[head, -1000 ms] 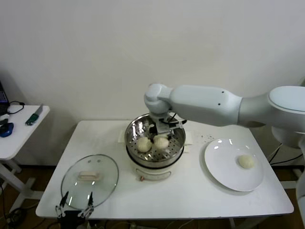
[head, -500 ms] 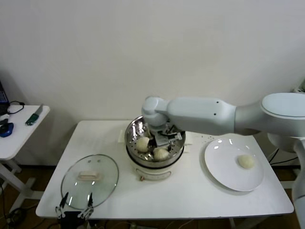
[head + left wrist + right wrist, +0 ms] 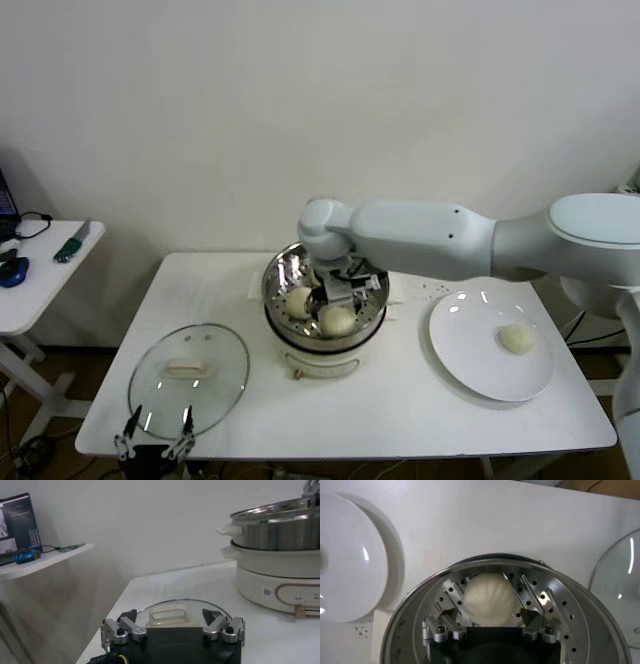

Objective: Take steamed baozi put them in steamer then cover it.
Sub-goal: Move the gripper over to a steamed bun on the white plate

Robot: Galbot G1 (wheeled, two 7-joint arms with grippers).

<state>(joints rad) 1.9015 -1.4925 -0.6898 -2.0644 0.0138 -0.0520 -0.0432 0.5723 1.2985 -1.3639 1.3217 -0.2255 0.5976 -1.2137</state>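
Two baozi (image 3: 300, 302) in steamer (image 3: 370, 322); one on plate (image 3: 470, 365); right gripper (image 3: 336, 297) fingers apart; left gripper (image 3: 155, 440) fingers apart

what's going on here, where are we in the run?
The right gripper is down inside the steamer, jaws open on either side of a baozi resting on the perforated floor. Another baozi sits beside it in the pot. One bun is on the white plate. The glass lid lies flat on the table, steamer uncovered. The left gripper hangs open at the table's near edge by the lid.
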